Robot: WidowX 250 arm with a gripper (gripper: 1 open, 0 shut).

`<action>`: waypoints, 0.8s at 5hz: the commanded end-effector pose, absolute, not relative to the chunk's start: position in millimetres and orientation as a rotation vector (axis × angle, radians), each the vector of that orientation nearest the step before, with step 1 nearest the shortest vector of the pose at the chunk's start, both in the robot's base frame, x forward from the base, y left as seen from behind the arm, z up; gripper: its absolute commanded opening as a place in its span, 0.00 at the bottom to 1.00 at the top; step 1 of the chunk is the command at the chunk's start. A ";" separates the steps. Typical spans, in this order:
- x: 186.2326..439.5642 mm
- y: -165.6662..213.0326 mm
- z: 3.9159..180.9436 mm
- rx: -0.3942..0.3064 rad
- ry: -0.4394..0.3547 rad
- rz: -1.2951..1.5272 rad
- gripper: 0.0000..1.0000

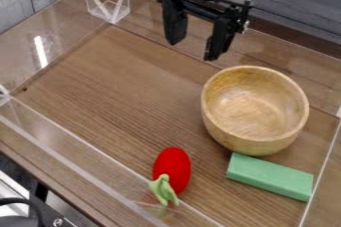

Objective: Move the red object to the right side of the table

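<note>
You have a round, pale wooden bowl [254, 110] with its opening facing up, and just beside it, toward the bottom right of your view, a flat green rectangular block [269, 177] lying at a slant. Toward the top left of your view you can see a small clear, angular holder or stand [108, 5], with its see-through sides angled apart, well apart from the bowl and the block. Down in the bottom left corner you have a black cable or hose [24, 207], curved and cut off by the edge of your view.
</note>
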State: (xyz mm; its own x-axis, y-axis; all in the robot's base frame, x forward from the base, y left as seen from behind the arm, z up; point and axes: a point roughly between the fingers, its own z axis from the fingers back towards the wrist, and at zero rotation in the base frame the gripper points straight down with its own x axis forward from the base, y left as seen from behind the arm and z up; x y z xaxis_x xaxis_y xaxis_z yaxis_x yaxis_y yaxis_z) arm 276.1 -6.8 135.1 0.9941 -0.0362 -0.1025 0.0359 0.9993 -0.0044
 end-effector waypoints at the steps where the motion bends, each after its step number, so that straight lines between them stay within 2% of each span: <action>1: 278.0 -12.7 156.0 0.000 0.031 -0.018 1.00; 3: 279.8 -27.2 164.2 0.007 0.017 -0.008 1.00; 4: 286.6 -13.0 162.8 0.013 0.009 -0.001 1.00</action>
State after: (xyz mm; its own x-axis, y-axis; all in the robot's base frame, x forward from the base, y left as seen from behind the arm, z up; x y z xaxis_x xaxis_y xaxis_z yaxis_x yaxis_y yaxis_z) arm 280.4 -14.9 146.4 0.9971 -0.0043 -0.0760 0.0053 0.9999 0.0132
